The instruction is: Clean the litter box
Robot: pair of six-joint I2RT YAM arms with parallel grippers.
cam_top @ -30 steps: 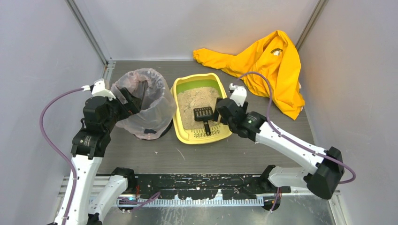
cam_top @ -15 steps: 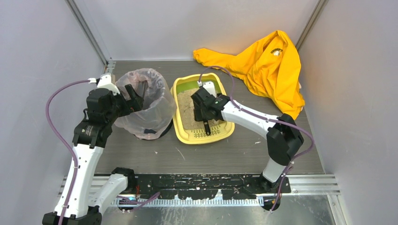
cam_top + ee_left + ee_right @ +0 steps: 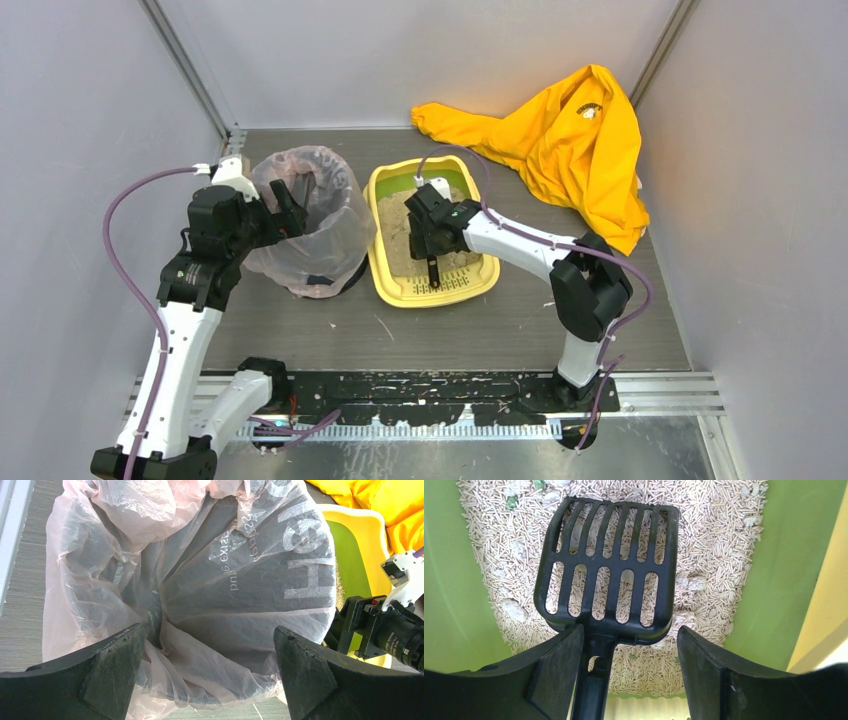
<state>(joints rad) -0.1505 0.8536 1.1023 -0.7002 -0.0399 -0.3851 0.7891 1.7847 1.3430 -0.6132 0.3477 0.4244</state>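
Grey walled cell, dark wood-grain tabletop [image 3: 450,330]. The right gripper [image 3: 629,645] is low inside the litter box [image 3: 385,200], jaws spread either side of the handle [image 3: 591,690] of the black slotted scoop [image 3: 609,565]. The handle sits close against one finger, with a clear gap to the other, so it isn't pinched yet. The scoop head lies flat on beige pellet litter [image 3: 704,540], with a few pale clumps and green bits around it and the green inner wall on both sides. The yellow tray sits mid-tabletop, just beside the bag-lined bin [image 3: 330,215] on its left. A yellow garment [image 3: 570,140] is bunched at the back right, apart from the tray. The left gripper [image 3: 207,645] hangs over the bin mouth, jaws wide, holding nothing.

Step in hand: picking up the scoop; no scooping done, judging by the clumps still in the litter. The next move calls for shutting squarely on the handle, lifting without twisting, then digging under clumps and carrying them to the bin.
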